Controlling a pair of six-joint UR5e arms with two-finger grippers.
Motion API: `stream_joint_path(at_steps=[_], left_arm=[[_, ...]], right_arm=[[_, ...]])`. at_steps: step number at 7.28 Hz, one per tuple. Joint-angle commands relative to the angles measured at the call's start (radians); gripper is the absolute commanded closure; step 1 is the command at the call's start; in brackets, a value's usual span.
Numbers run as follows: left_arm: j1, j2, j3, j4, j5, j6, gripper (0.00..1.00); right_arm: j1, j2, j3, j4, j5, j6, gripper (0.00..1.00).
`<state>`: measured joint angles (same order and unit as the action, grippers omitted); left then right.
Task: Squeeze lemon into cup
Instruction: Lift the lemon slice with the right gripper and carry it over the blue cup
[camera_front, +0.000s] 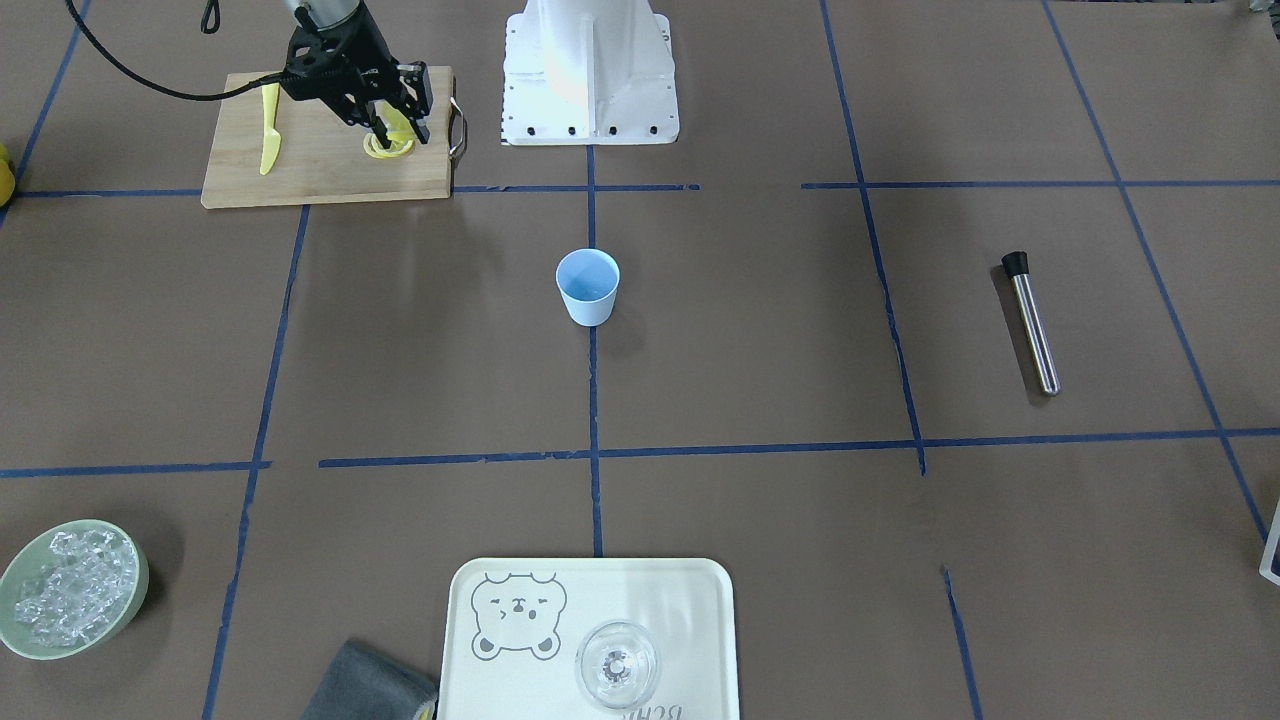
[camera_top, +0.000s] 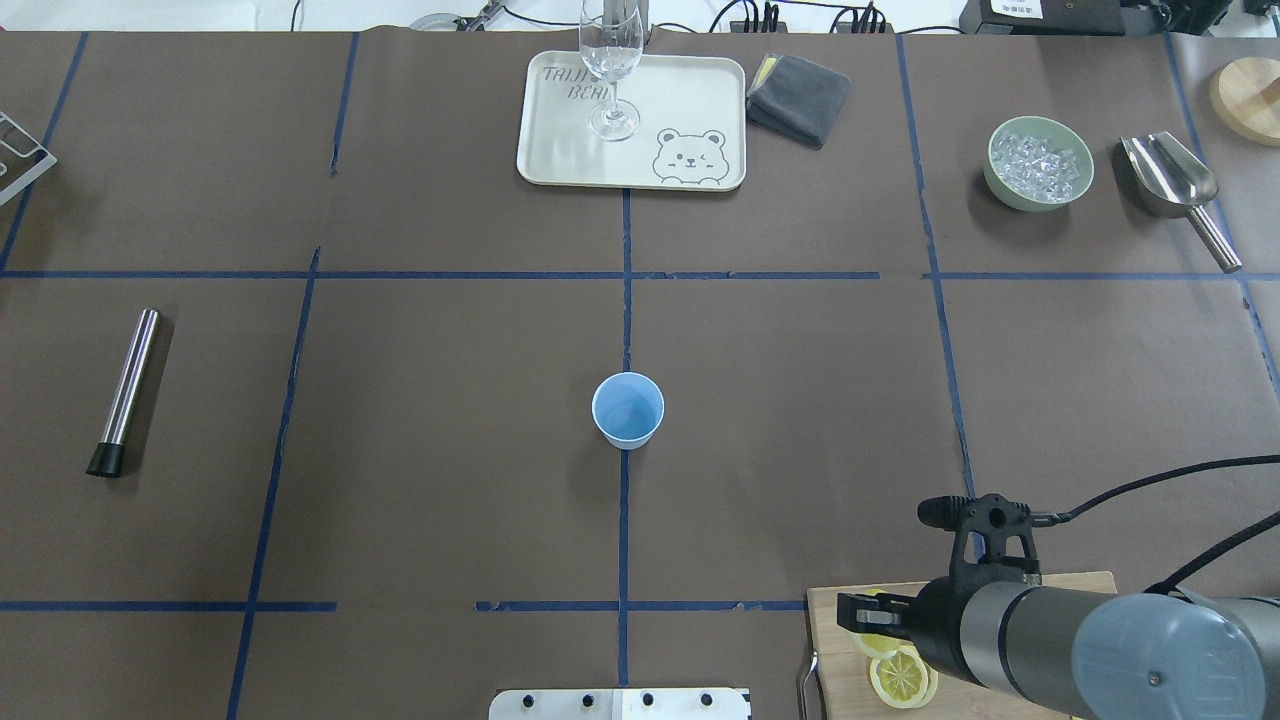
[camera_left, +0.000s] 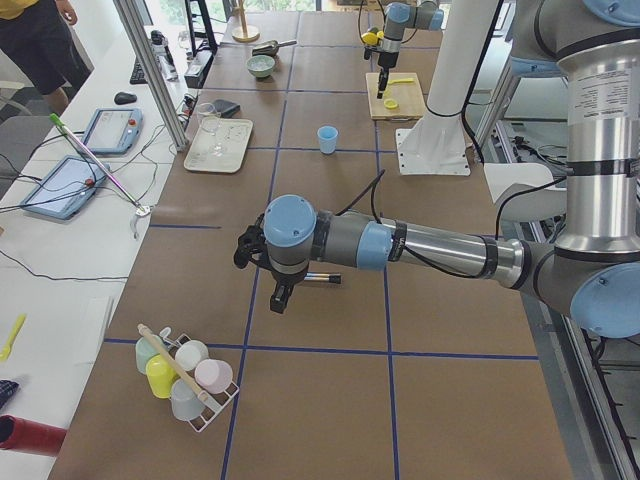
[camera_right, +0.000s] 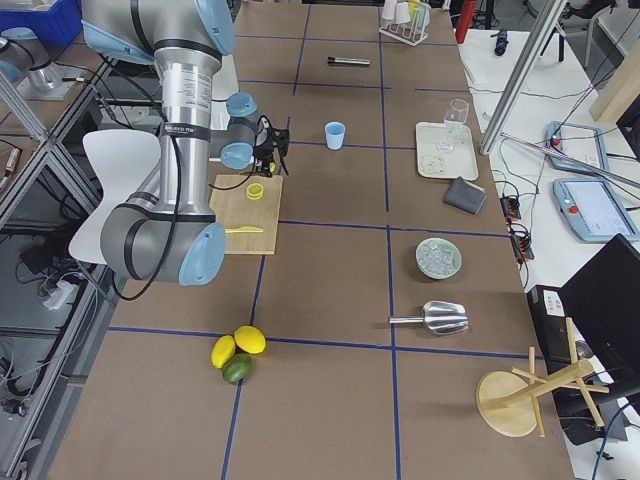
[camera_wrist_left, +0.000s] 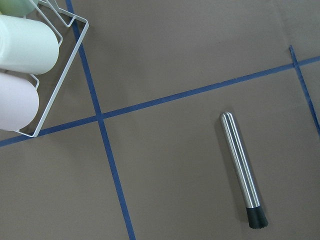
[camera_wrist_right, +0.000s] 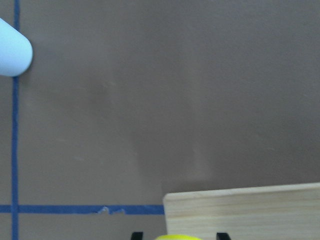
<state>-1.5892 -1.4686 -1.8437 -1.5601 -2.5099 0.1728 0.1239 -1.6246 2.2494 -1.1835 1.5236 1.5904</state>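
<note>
The right gripper (camera_front: 402, 132) hangs over the wooden cutting board (camera_front: 320, 165), at the board's end that carries the metal handle. The lemon (camera_front: 392, 148) lies flat on the board right under it, and another piece sits in the gap between the fingers. In the right wrist view the two black fingertips (camera_wrist_right: 136, 235) stand at either side of a bright yellow curve. The jaws are part open and grip this piece.

From overhead the arm covers part of the lemon. Its cut face is turned up. The face is pale, with spokes of segments running out from the centre, and a ring of bright yellow rind runs round it. The other yellow piece is held in the gripper above the board.

A long yellow knife (camera_front: 268, 130) lies on the same board, further toward the end away from the handle and apart from the lemon.

The light-blue cup (camera_front: 588, 287) stands upright on the table, well off the board and out past its handle end.

The left gripper (camera_left: 281, 297) is far from the board, above a steel rod (camera_wrist_left: 241, 165) with a black tip. Whether its jaws are parted cannot be told.
</note>
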Motion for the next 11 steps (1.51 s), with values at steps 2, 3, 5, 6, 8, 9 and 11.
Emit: stream_joint_path(at_steps=[2, 3, 5, 6, 8, 9, 11], left_arm=[[0.0, 0.001, 0.001, 0.0, 0.0, 0.001, 0.0], [0.0, 0.001, 0.003, -0.001, -0.001, 0.001, 0.0], [0.0, 0.001, 0.003, -0.001, -0.001, 0.001, 0.0], [0.0, -0.001, 0.004, -0.001, 0.0, 0.001, 0.0], [0.0, 0.001, 0.003, -0.001, 0.0, -0.001, 0.0], [0.0, 0.001, 0.001, -0.001, 0.0, -0.001, 0.0], [-0.002, 0.001, 0.0, -0.001, -0.001, -0.002, 0.0]], right_arm=[[0.173, 0.405, -0.143, -0.253, 0.108, 0.0, 0.44], [0.222, 0.481, -0.212, -0.263, 0.13, 0.005, 0.44], [0.272, 0.65, -0.405, -0.254, 0.132, 0.069, 0.44], [0.273, 0.666, -0.419, -0.254, 0.132, 0.071, 0.43], [0.286, 0.719, -0.476, -0.252, 0.132, 0.085, 0.43], [0.295, 0.745, -0.51, -0.252, 0.132, 0.086, 0.43], [0.293, 0.747, -0.519, -0.252, 0.132, 0.086, 0.41]])
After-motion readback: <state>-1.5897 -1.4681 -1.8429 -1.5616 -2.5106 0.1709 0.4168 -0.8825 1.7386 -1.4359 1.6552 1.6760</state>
